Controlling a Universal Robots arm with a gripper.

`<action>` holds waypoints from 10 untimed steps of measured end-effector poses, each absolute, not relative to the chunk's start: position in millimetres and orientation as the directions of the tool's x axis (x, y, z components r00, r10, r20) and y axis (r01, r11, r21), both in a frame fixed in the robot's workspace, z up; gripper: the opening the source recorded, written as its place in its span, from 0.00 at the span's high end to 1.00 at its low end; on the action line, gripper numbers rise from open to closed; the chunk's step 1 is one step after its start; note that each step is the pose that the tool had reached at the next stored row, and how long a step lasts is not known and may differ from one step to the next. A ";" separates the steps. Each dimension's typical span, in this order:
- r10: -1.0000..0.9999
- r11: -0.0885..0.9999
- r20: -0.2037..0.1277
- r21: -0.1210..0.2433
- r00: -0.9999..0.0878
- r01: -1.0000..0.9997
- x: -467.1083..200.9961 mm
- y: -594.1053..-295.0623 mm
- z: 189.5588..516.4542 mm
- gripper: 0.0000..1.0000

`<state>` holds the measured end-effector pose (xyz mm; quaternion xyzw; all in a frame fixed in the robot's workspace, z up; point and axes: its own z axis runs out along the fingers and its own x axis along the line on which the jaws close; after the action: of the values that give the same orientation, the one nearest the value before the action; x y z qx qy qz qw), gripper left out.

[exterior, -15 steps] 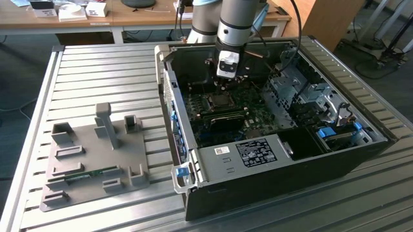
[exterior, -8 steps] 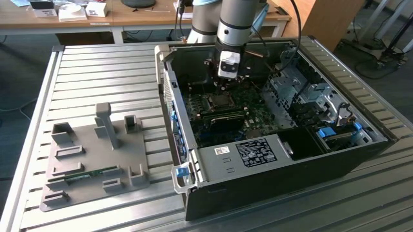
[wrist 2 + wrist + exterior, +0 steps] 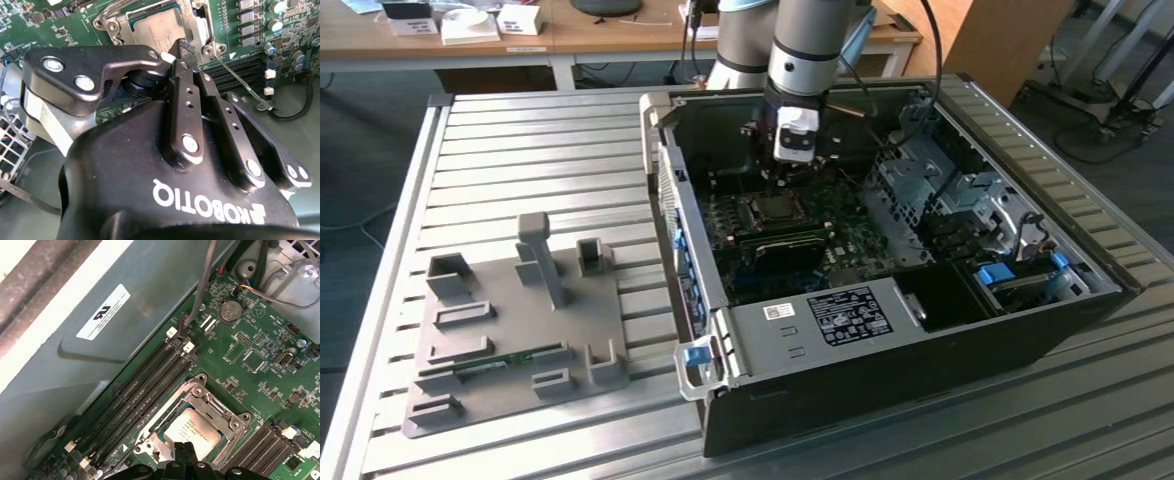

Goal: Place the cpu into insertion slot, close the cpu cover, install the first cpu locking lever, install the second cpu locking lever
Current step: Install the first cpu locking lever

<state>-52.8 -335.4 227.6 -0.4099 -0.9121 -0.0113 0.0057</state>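
The cpu (image 3: 192,432) lay flat in the socket (image 3: 150,447) on the board (image 3: 260,340) inside the open case (image 3: 921,385), so placement was judged complete. The cover (image 3: 220,405) lay down around it, with its frame flat on the socket and the cpu top showing through the window. The closing step was judged done, or all but done. The gripper (image 3: 184,47) stood over the socket with its fingers closed together and nothing between them. Its tips were at the cover's edge just beside the cpu, and contact with the metal could not be confirmed. In the second wrist view one lever (image 3: 240,79), a thin wire rod, ran out from a socket corner across the memory slots (image 3: 245,62) and looked unlatched. The bent end of the other lever (image 3: 102,20) showed at the opposite side of the socket, and its state could not be determined. Both lever steps were judged outstanding.
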 end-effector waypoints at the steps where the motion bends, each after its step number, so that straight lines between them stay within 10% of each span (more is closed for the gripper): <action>1: 0.743 0.669 0.020 0.016 -0.669 0.743 -52.9 -335.4 227.6 0.89; 10: 0.704 0.710 0.020 0.016 -0.710 0.704 -53.5 -335.4 227.4 0.89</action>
<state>-53.5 -335.4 227.4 -0.3809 -0.9246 -0.0111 0.0060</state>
